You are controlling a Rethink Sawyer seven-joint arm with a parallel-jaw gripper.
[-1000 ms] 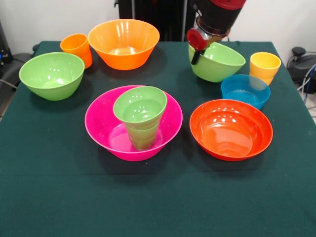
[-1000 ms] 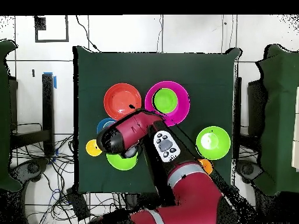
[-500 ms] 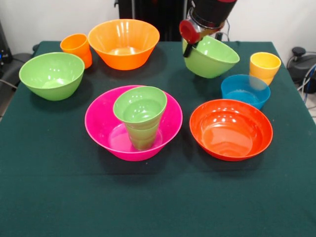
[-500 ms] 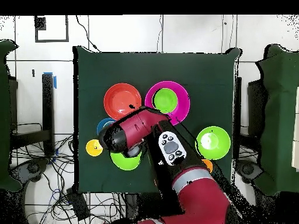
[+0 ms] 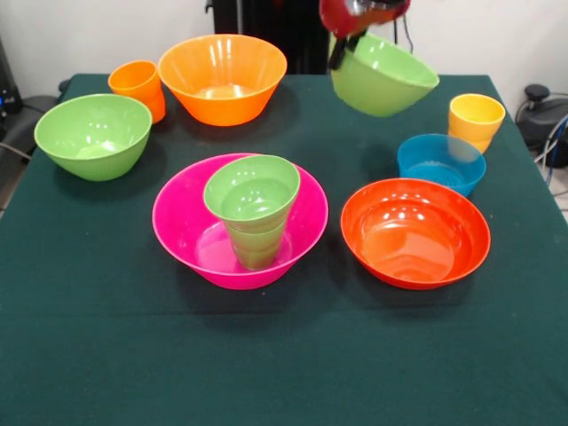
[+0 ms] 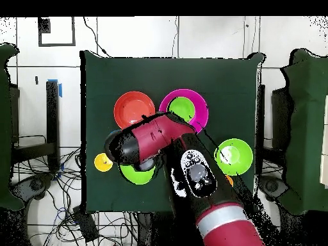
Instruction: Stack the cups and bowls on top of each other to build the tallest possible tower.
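Observation:
My gripper [image 5: 338, 51] is at the top of the front view, shut on the near-left rim of a light green bowl [image 5: 383, 78], which hangs tilted in the air above the table's back right. From overhead the arm covers most of that bowl [image 6: 136, 175]. The tower stands mid-table: a pink bowl [image 5: 182, 232] [image 6: 200, 106] with a green cup [image 5: 256, 246] inside it and a small green bowl [image 5: 252, 192] [image 6: 181, 109] on top. Loose on the cloth are a yellow cup [image 5: 476, 117] [image 6: 103, 162], a blue bowl [image 5: 441, 161] and a red-orange bowl [image 5: 414, 232] [image 6: 132, 109].
At the back left stand an orange bowl [image 5: 222, 78] and an orange cup [image 5: 139, 87]. A second light green bowl [image 5: 93, 134] [image 6: 234, 157] sits at the left edge. The dark green cloth [image 5: 284, 355] covers the table.
The gripper has risen with the light green bowl, lifting it off the table and slightly left in the front view. Everything else stays put.

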